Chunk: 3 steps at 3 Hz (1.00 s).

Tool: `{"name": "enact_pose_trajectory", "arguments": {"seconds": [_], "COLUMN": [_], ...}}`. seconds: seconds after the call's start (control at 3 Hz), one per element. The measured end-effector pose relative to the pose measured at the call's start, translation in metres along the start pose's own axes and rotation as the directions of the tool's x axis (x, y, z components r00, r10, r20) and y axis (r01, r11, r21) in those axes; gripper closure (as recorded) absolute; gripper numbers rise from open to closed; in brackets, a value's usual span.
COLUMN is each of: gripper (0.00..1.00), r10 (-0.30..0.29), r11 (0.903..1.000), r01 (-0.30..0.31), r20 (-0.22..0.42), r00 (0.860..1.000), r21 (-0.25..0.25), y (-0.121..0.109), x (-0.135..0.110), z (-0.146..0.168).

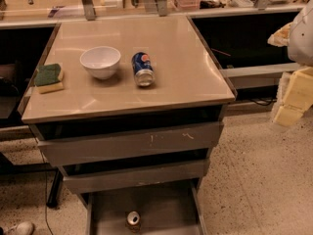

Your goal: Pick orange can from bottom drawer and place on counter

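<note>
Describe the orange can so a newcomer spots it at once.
Under the beige counter, the bottom drawer sits open near the floor. The orange can stands alone at its front, silver top up, unlike the blue can lying on the counter; the gripper hangs far right.

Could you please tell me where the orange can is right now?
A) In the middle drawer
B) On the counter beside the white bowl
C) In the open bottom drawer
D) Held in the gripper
C: the orange can sits on the floor of the open bottom drawer, while the gripper is off to the right of the counter, well away from it.
</note>
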<state>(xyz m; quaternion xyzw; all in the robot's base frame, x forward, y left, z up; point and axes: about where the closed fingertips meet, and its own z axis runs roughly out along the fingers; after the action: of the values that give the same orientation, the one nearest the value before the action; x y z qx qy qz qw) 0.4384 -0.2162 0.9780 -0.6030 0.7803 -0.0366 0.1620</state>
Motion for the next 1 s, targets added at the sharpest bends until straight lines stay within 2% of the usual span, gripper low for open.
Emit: {"name": "enact_pose_trajectory", "arguments": {"seconds": [0.33, 0.67, 1.0], "gripper": [0.0, 0.0, 0.0], "r10": [0.0, -0.002, -0.035], "r11": [1.0, 0.9996, 0.9968], "r01": [0.0, 0.001, 0.036], "r20": [0.0, -0.015, 0.013], "r00": [1.0, 1.0, 0.999], "r21": [0.0, -0.029, -0.072], "y": [0.0, 0.011, 0.04], "x": [0.0, -0.001, -0.008], "z": [0.0, 0.015, 0.05]}}
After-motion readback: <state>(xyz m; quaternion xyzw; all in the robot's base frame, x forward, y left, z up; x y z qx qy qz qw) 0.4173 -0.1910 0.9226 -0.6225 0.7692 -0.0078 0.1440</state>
